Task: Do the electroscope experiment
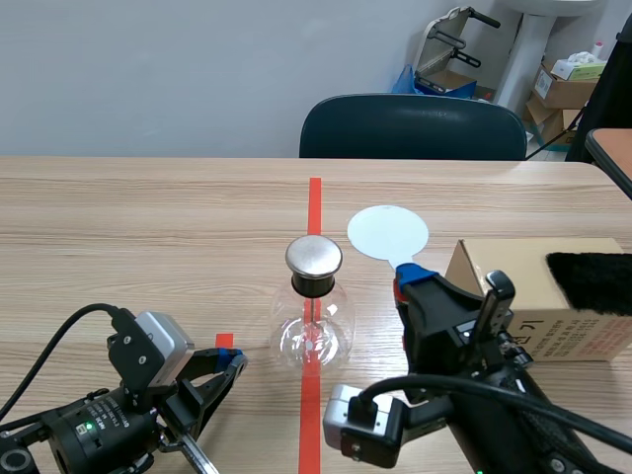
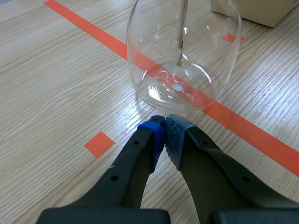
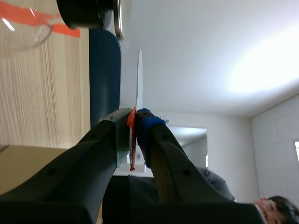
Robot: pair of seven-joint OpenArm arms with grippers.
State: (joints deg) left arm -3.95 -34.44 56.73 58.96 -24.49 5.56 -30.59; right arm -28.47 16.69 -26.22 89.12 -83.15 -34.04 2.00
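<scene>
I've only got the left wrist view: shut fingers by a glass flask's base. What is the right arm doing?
Observer: The right gripper is shut on a white disc, held by its orange-red handle.
Operator: Where's that disc?
Observer: Raised beside the flask, near its metal cap, with a gap between them.
Operator: Anything else on the table?
Observer: A cardboard box with black fur on top, beside the right arm.

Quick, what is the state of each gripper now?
Left gripper: shut, holding nothing.
Right gripper: shut on the white disc, by its handle.
</scene>
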